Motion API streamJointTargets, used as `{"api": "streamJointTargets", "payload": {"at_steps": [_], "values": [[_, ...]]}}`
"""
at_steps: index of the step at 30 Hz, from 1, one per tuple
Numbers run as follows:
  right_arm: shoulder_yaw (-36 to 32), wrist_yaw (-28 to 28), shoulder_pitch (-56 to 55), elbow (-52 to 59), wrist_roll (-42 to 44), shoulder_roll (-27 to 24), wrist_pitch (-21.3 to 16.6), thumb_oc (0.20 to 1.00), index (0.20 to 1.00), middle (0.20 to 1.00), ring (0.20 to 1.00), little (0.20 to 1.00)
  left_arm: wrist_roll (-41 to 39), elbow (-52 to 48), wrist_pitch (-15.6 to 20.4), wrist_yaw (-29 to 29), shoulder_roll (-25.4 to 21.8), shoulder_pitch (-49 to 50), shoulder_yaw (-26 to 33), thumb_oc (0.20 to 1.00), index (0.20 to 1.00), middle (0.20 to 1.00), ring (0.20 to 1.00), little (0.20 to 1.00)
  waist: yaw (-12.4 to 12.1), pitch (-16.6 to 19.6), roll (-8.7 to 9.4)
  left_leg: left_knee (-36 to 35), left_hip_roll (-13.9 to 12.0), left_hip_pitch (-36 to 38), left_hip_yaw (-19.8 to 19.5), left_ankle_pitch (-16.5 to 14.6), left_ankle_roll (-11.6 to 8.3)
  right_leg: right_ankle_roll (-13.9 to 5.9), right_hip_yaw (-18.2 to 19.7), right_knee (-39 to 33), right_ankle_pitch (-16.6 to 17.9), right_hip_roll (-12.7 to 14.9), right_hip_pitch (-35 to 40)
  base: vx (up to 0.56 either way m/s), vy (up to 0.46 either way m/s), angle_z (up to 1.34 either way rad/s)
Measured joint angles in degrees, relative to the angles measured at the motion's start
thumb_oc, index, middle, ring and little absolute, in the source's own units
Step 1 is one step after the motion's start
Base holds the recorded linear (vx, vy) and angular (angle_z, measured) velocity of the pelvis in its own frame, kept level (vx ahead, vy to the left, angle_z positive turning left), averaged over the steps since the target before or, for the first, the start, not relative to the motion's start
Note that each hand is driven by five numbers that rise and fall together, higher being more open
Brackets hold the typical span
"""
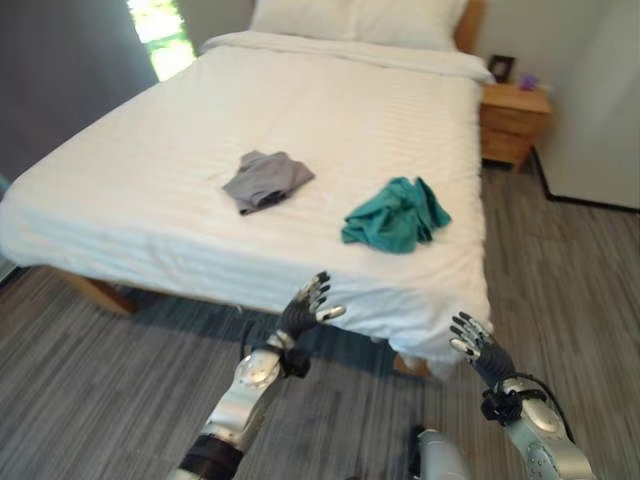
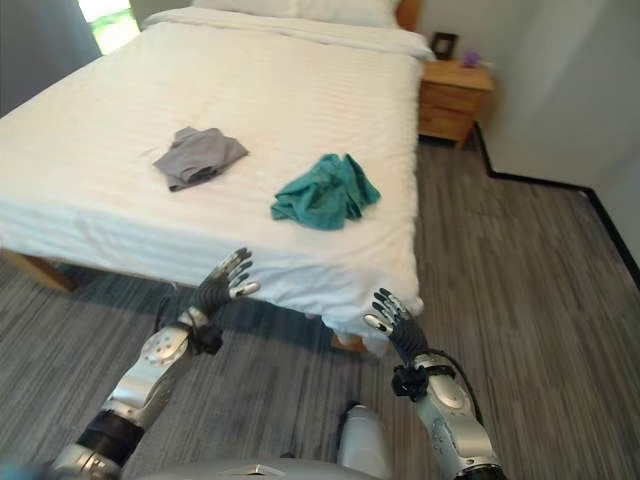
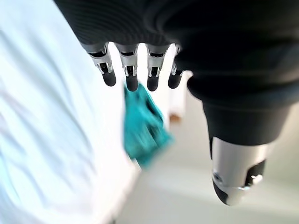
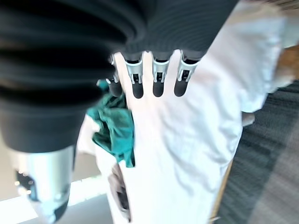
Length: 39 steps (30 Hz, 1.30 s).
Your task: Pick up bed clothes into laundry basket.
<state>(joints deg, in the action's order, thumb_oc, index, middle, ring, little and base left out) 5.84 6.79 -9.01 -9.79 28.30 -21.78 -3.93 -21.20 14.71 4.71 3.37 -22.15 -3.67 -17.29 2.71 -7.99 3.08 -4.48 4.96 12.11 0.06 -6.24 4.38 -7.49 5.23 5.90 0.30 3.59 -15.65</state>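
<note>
Lying on bed [image 1: 150, 180]: teal garment [image 1: 396, 215], grey garment [image 1: 266, 179]; no writing legible.

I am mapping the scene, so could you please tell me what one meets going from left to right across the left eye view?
Grey garment → left hand → teal garment → right hand → wooden nightstand.

Daylight from window [image 1: 160, 35] at far left, soft shadows, blurred wrist views
</note>
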Motion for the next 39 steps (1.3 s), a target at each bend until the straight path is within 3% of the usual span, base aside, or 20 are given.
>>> {"api": "streamJointTargets", "payload": {"at_steps": [1, 2, 3, 4, 5, 6, 8, 9, 10, 11, 15, 20, 23, 25, 27, 31, 34, 37, 38, 39], "values": [[-2.1, 0.0, 0.4, -0.1, -1.4, -0.4, 0.0, 1.000, 1.000, 1.000, 1.000, 1.000, 0.0, 0.1, -0.1, 0.4, -0.6, 1.0, 0.0, 1.000, 1.000, 1.000, 1.000, 1.000, -0.2, 0.3, 1.28, -0.6, 0.2, 1.4, -1.3, -0.5, -0.85, 0.84, -0.8, -4.9, 4.0, 0.4, 1.3, 0.19, -0.106, 1.03], [-3.8, 0.0, -0.2, 0.0, -2.2, -1.5, 0.0, 1.000, 1.000, 1.000, 1.000, 1.000, 0.0, 0.1, -0.2, 1.0, -0.3, 2.2, -0.2, 1.000, 1.000, 1.000, 1.000, 1.000, 0.0, 0.5, 2.28, -0.4, 0.4, 3.3, -3.1, -1.6, -2.36, 1.17, -1.2, -6.0, 11.6, 0.8, 3.5, 0.16, -0.116, 0.96], [-5.1, 0.0, 0.8, -0.6, -3.1, -2.8, 0.1, 1.000, 1.000, 1.000, 1.000, 1.000, 0.1, -0.1, -0.3, 1.5, 0.7, 3.7, -0.3, 1.000, 1.000, 1.000, 1.000, 1.000, -0.6, 0.6, 0.88, 0.2, -1.0, 4.3, -3.3, -2.0, -3.08, 3.06, -2.5, -6.3, 12.6, -0.5, 5.3, 0.16, -0.159, 0.57], [-6.0, -0.1, 1.5, -0.6, -3.5, -3.4, 0.2, 1.000, 1.000, 1.000, 1.000, 1.000, 0.1, -1.1, -0.3, 2.3, 0.7, 5.3, -0.2, 1.000, 1.000, 1.000, 1.000, 1.000, -1.7, 0.5, 1.20, 3.5, -1.2, 3.0, -2.8, -2.1, -3.75, 4.20, -2.3, -7.3, 12.7, -0.4, 6.5, 0.22, -0.161, 0.25], [-6.0, 0.0, 3.6, -0.6, -4.5, -5.9, 0.3, 1.000, 1.000, 1.000, 1.000, 1.000, 0.0, -2.8, -0.3, 3.4, 0.6, 7.7, 0.5, 1.000, 1.000, 1.000, 1.000, 1.000, -2.4, 0.0, 3.24, 8.1, -0.7, 0.4, -2.1, -3.1, -4.92, 5.02, -2.1, -10.6, 13.0, 1.1, 9.1, 0.15, -0.111, 0.21], [-6.2, -0.1, 5.0, -0.6, -6.2, -8.8, 0.3, 1.000, 1.000, 1.000, 1.000, 1.000, 0.0, -3.4, -0.3, 4.2, 0.9, 8.5, 1.0, 1.000, 1.000, 1.000, 1.000, 1.000, -2.6, 0.0, 3.59, 7.3, -1.2, -0.6, -2.4, -3.3, -5.13, 5.39, -2.6, -11.7, 13.1, 1.3, 10.0, 0.15, -0.097, 0.31], [-7.8, -0.4, 9.7, -1.3, -11.8, -17.6, 0.3, 1.000, 1.000, 1.000, 1.000, 1.000, -0.6, -5.2, -0.3, 5.5, 0.9, 10.5, 1.5, 1.000, 1.000, 1.000, 1.000, 1.000, -3.1, 0.1, 3.01, 3.6, -5.0, -4.1, -2.5, -2.8, -5.14, 5.95, -5.0, -11.7, 11.7, -0.1, 10.6, 0.09, -0.051, 0.37], [-7.8, -0.7, 10.9, -2.3, -13.3, -19.9, 0.3, 1.000, 1.000, 1.000, 1.000, 1.000, -0.7, -4.9, -0.4, 5.7, 0.9, 10.6, 1.3, 1.000, 1.000, 1.000, 1.000, 1.000, -2.7, 0.0, 2.50, 2.4, -6.1, -4.7, -2.5, -2.4, -4.69, 5.62, -5.2, -11.7, 11.2, -0.7, 11.1, 0.05, -0.037, 0.23], [-9.0, -1.4, 13.2, -2.6, -15.0, -20.9, 0.2, 1.000, 1.000, 1.000, 1.000, 1.000, -0.9, -4.9, -0.8, 6.1, 0.6, 11.2, 1.3, 1.000, 1.000, 1.000, 1.000, 1.000, -3.8, 0.0, 2.53, 1.7, -7.1, -4.8, -2.6, 0.1, -5.10, 4.84, -5.6, -11.9, 10.2, -1.4, 12.3, 0.07, -0.049, 0.02], [-7.4, -2.0, 15.4, -3.5, -16.0, -22.3, -0.1, 1.000, 1.000, 1.000, 1.000, 1.000, -1.2, -4.8, -1.1, 6.1, 0.3, 11.8, 1.2, 1.000, 1.000, 1.000, 1.000, 1.000, -3.6, 0.6, 2.67, 1.6, -7.6, -4.7, -2.6, 0.5, -5.96, 4.98, -5.5, -12.0, 9.4, -1.8, 12.6, 0.05, -0.064, 0.00], [-1.9, -2.8, 23.0, -8.1, -22.9, -28.1, -0.5, 1.000, 1.000, 1.000, 1.000, 1.000, -2.6, -6.0, -1.2, 6.2, -1.2, 12.6, -0.6, 1.000, 1.000, 1.000, 1.000, 1.000, -4.4, 1.9, 2.91, -0.6, -7.7, -5.2, -2.6, 1.7, -5.26, 2.50, -7.2, -11.8, 8.4, -0.9, 11.3, 0.04, -0.040, 0.00], [6.4, -4.4, 32.3, -18.5, -25.5, -28.5, -0.1, 1.000, 1.000, 1.000, 1.000, 1.000, -3.5, -6.0, -1.6, 6.1, -1.6, 13.1, -3.4, 1.000, 1.000, 1.000, 1.000, 1.000, -5.3, 2.6, 2.16, -0.7, -7.3, -5.9, -4.0, 2.6, -6.13, 3.37, -8.5, -12.0, 9.5, -0.4, 10.7, 0.01, -0.037, 0.17], [13.2, -5.1, 39.4, -28.9, -26.1, -28.3, 0.3, 1.000, 1.000, 1.000, 1.000, 1.000, -5.6, -6.0, -1.6, 5.8, -1.5, 12.4, -4.0, 1.000, 1.000, 1.000, 1.000, 1.000, -6.2, 2.4, 0.80, -0.4, -7.1, -7.8, -5.4, 2.7, -6.21, 3.44, -9.8, -12.0, 9.6, -0.2, 9.6, -0.14, -0.049, 0.21], [19.2, -6.7, 48.1, -41.3, -28.1, -26.5, -0.1, 1.000, 1.000, 1.000, 1.000, 1.000, -5.7, -6.0, -1.5, 5.2, -2.1, 12.5, -3.9, 1.000, 1.000, 1.000, 1.000, 1.000, -8.3, 1.8, -0.12, 0.9, -6.6, -12.1, -6.2, 3.2, -6.63, 4.10, -10.9, -11.8, 10.2, 0.4, 6.7, -0.21, -0.051, 0.24], [19.6, -7.7, 51.1, -47.1, -28.3, -26.0, 1.0, 1.000, 1.000, 1.000, 1.000, 1.000, -5.8, -6.0, -1.5, 4.8, -2.2, 10.5, -4.7, 1.000, 1.000, 1.000, 1.000, 1.000, -8.2, 0.8, -0.58, 1.3, -6.3, -13.6, -7.6, 3.6, -6.91, 3.98, -11.9, -11.7, 10.4, 0.6, 5.6, -0.17, -0.044, 0.39], [22.3, -10.3, 58.0, -63.1, -30.6, -20.9, 1.2, 1.000, 1.000, 1.000, 1.000, 1.000, -7.9, -5.9, -0.8, 3.1, -2.6, 8.8, -5.5, 1.000, 1.000, 1.000, 1.000, 1.000, -11.5, -3.4, -1.89, 2.5, -5.9, -20.5, -10.0, 5.2, -7.99, 3.45, -14.0, -11.7, 10.8, 1.2, 0.3, -0.10, -0.026, 0.29], [23.4, -13.7, 59.6, -64.1, -34.2, -20.5, 0.9, 1.000, 1.000, 1.000, 1.000, 1.000, -7.9, -4.7, -1.0, 2.2, -2.2, 8.7, -6.1, 1.000, 1.000, 1.000, 1.000, 1.000, -12.3, -6.5, -2.88, 2.3, -6.0, -22.2, -10.5, 6.1, -8.47, 4.04, -14.6, -11.7, 11.5, 1.3, -1.3, -0.03, -0.004, 0.14], [22.0, -14.1, 57.4, -61.9, -35.1, -19.8, 0.4, 1.000, 1.000, 1.000, 1.000, 1.000, -7.9, -2.5, -0.9, 1.4, -0.9, 8.3, -6.0, 1.000, 1.000, 1.000, 1.000, 1.000, -12.2, -7.1, -2.45, 2.2, -6.4, -22.1, -10.4, 6.0, -8.59, 4.00, -14.6, -11.9, 11.4, 1.0, -1.2, 0.02, -0.015, -0.02], [21.4, -15.0, 56.9, -60.2, -35.3, -19.5, -0.1, 0.341, 0.341, 0.341, 0.341, 0.341, -7.9, -2.2, -0.9, 1.2, -0.3, 7.3, -6.1, 1.000, 1.000, 1.000, 1.000, 1.000, -11.7, -7.9, -2.16, 2.0, -6.4, -22.0, -10.4, 6.0, -8.69, 4.00, -14.5, -11.8, 11.4, 0.8, -1.3, 0.04, -0.026, -0.03], [21.8, -15.1, 56.2, -58.3, -36.4, -19.5, 0.0, 0.200, 0.200, 0.200, 0.200, 0.200, -7.9, -2.2, -0.9, 1.2, -0.3, 7.2, -6.1, 1.000, 1.000, 1.000, 1.000, 1.000, -11.2, -8.0, -2.06, 2.0, -6.5, -22.0, -10.4, 6.0, -8.75, 4.00, -14.5, -11.8, 11.4, 0.8, -1.3, 0.04, -0.029, -0.02]]}}
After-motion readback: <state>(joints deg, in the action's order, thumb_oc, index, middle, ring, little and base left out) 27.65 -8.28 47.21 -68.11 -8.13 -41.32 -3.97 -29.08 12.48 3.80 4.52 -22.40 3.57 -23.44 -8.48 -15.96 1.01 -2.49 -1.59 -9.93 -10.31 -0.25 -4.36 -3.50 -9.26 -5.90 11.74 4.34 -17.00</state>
